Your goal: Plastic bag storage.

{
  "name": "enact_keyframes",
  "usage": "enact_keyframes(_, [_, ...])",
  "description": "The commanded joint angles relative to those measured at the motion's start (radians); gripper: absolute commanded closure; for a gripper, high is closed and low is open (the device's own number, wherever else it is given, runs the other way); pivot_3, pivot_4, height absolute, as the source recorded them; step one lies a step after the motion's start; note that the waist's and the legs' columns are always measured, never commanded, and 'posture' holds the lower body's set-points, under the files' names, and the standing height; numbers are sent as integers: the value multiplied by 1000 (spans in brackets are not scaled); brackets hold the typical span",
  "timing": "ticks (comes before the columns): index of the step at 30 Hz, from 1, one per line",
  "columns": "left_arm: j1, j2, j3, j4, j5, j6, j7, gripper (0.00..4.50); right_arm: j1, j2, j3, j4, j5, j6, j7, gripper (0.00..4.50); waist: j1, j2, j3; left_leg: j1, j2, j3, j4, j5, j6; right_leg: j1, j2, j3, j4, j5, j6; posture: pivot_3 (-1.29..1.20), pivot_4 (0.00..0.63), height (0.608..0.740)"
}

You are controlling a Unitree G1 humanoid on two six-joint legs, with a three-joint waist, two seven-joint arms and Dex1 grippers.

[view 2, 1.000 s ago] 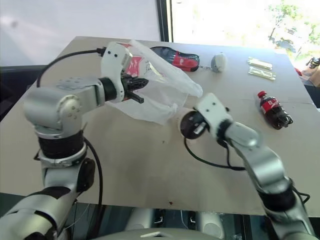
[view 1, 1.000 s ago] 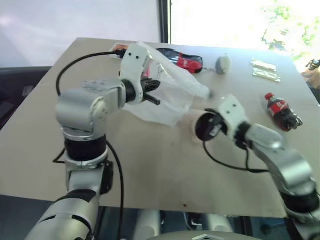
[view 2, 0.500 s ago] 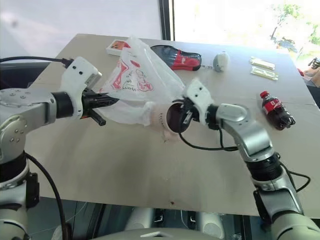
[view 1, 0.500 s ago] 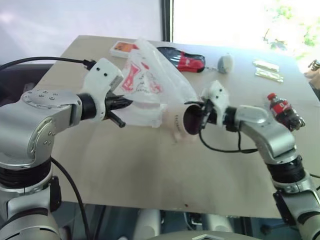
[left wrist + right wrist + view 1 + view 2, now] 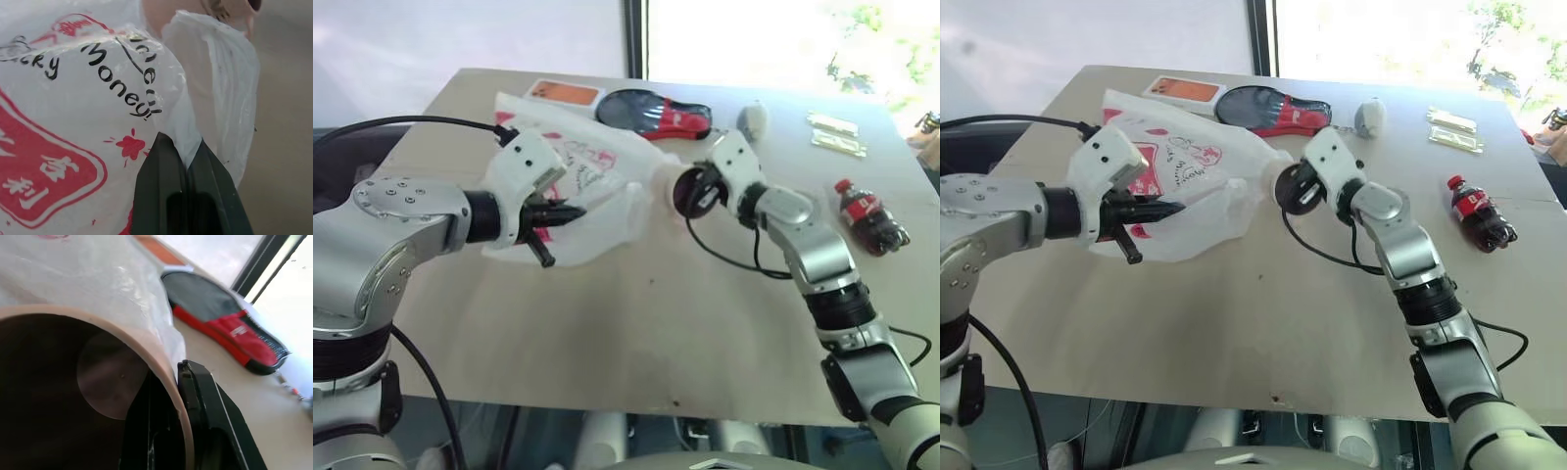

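Cup (image 5: 73, 382) empty, rim against plastic bag (image 5: 1185, 181).

Tan tabletop (image 5: 636, 323) beside a bright window (image 5: 773, 39).
Pale wall (image 5: 460, 34) behind at left, dark vertical frame (image 5: 637, 39) dividing it from glare and green foliage outside at right.

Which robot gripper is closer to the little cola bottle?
Right. The right gripper, clamped on a tan cup's rim, sits mid-table, with bare table between it and the cola bottle. The left gripper, pinching the plastic bag, is farther away.
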Motion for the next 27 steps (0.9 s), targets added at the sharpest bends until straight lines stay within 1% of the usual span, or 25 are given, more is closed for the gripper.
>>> enact_keyframes(1, [0,19,-4,8,7,-55,-3,4500,-55,23,-75,-30,49,-12,-8,4483,0,0,0,0,0,0,0,0,0,0,0,0,0,0,0,0,150,740])
enact_keyframes(4, [-44,-30,-16,60,30,-51,57,4500,-31,59,-69,-119,143,62,59,4483,0,0,0,1,0,0,0,0,0,0,0,0,1,0,0,0,150,740])
enact_keyframes(6, [-78,-73,-23,97,54,-40,117,4500,16,53,-17,-205,185,103,128,4483,1,0,0,1,0,0,0,0,0,0,1,0,2,0,0,0,150,740])
enact_keyframes(8, [-117,-123,-24,133,70,-28,169,4500,70,46,32,-285,212,147,166,4483,4,0,0,0,0,0,0,0,0,0,1,0,2,0,0,0,150,740])
enact_keyframes(11, [-142,-157,-36,126,54,-30,174,4500,133,52,93,-372,234,196,175,4483,3,0,0,0,0,0,1,0,0,0,1,1,1,0,0,0,150,740])
enact_keyframes(14, [-142,-181,-22,87,-4,-10,146,4500,144,63,109,-387,236,218,160,4483,1,0,0,0,0,0,1,0,0,0,1,1,2,0,0,0,150,740])
enact_keyframes(18, [-135,-191,-2,49,-75,25,122,4500,122,90,106,-327,188,217,91,4483,0,0,0,1,0,0,2,0,0,0,1,1,5,0,0,0,150,740])
enact_keyframes(21, [-120,-189,11,19,-125,57,115,4500,86,161,61,-225,151,196,-21,4483,-2,0,0,2,0,0,2,0,0,0,1,2,6,0,0,0,150,740])
enact_keyframes(23, [-116,-192,17,12,-141,67,123,4500,65,203,38,-160,138,165,-66,4483,-1,0,0,1,0,0,2,0,0,0,1,2,6,0,0,0,150,740])
enact_keyframes(26, [-126,-226,34,19,-167,90,151,4500,16,292,-4,-33,129,92,-138,4483,-1,0,0,1,0,0,2,0,0,0,0,2,6,0,0,0,150,740])
enact_keyframes(27, [-135,-248,44,27,-170,99,170,4500,-11,336,-15,51,117,29,-171,4483,-3,0,0,1,0,0,2,0,0,0,0,2,6,0,0,0,150,740])
